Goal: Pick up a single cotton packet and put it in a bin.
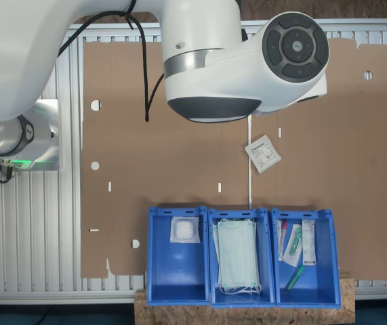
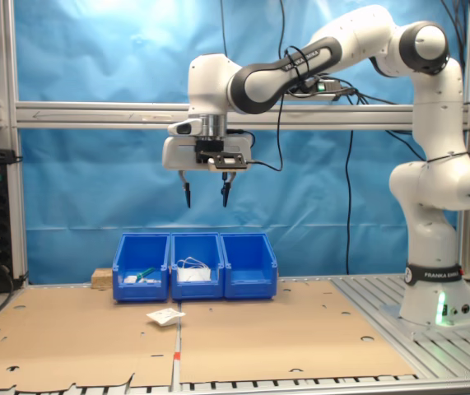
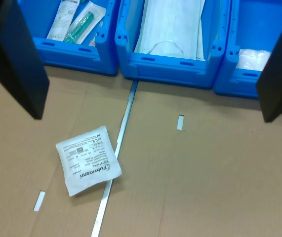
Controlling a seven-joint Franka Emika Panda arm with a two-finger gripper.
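A small square white cotton packet [image 1: 263, 154] [image 2: 165, 316] [image 3: 88, 160] lies flat on the cardboard, in front of the row of three blue bins [image 1: 177, 215] [image 2: 197, 290] [image 3: 167, 73]. My gripper [image 2: 205, 197] hangs high in the air above the bins and the packet, open, with nothing between its dark fingers [image 3: 16, 64]. In the first exterior view the arm's white body covers the gripper.
One end bin [image 1: 152, 257] holds a white wrapped pad [image 1: 184, 230], the middle bin [image 1: 213, 261] pale green face masks [image 1: 237, 261], the other end bin [image 1: 331, 261] several small packaged items. Cardboard sheets [image 2: 284, 337] cover the table, with a metal seam [image 3: 118, 148] beside the packet. A wooden block sits behind the bins.
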